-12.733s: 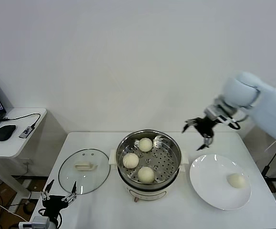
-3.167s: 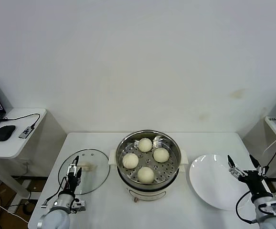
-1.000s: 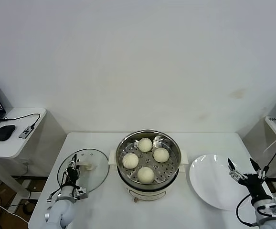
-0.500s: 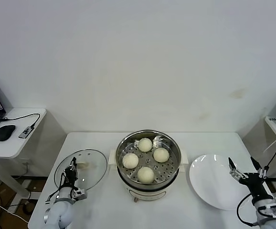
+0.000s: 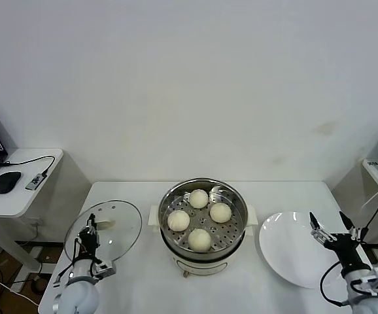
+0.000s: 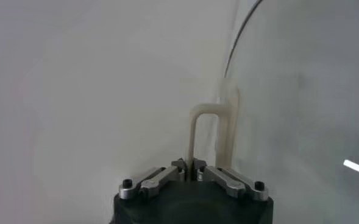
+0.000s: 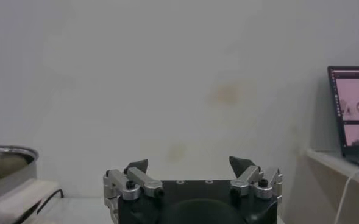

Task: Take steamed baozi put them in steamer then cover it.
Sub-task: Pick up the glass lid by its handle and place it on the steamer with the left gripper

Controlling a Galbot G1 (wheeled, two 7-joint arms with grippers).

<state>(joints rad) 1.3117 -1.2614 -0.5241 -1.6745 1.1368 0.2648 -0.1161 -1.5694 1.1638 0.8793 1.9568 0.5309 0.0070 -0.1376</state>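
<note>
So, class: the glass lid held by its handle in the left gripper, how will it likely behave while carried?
The cover is rigid glass, so probably fragile if knocked. Gripped only at its thin bar handle by the left gripper, it may swing or tilt. Its smooth rim could slide once set on the steamer.

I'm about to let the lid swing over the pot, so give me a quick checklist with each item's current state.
1. All four baozi on the steamer tray: ok.
2. Left claw shut on the glass lid handle: ok.
3. Lid raised, tilted off the table: ok.
4. White plate empty: ok.
5. Right claw open, waiting beside the plate, away from the steamer: ok.
6. Grip firm enough for the swing: cannot tell.
</note>
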